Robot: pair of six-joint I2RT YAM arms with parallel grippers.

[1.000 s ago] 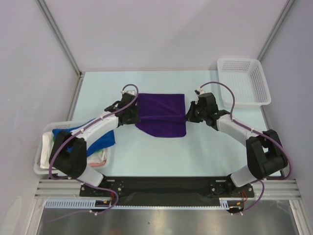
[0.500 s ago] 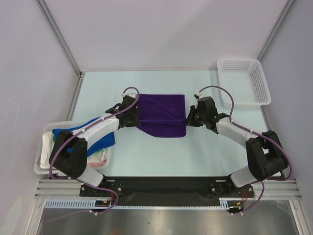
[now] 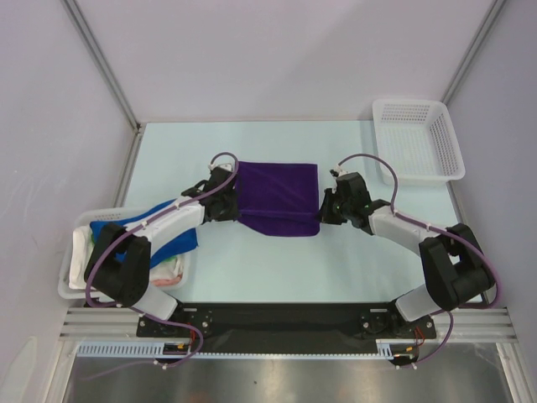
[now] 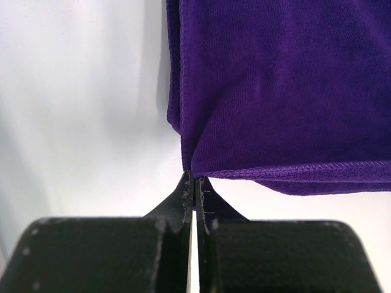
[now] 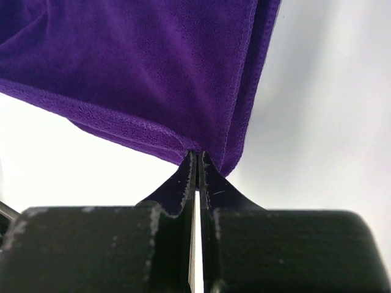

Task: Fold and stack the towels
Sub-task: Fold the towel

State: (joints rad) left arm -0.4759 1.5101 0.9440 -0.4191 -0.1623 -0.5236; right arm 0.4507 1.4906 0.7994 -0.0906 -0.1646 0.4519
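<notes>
Both arms are working on the purple towel [image 3: 277, 195], lying mid-tabletop [image 3: 252, 260]. Left gripper [image 4: 194, 183] & right gripper [image 5: 196, 160] are each pinching a near corner, fingers pressed tight on cloth. Fold is looking partly done; more towels are waiting in the left bin [image 3: 71, 290], white basket [image 3: 417, 143] w/ no stack yet.

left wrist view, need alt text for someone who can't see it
The left pincer is shut on a corner of a purple terry-cloth towel, whose stitched hem runs right from the black fingertips. The towel fills the upper right; the pale table surface fills the left.
</notes>
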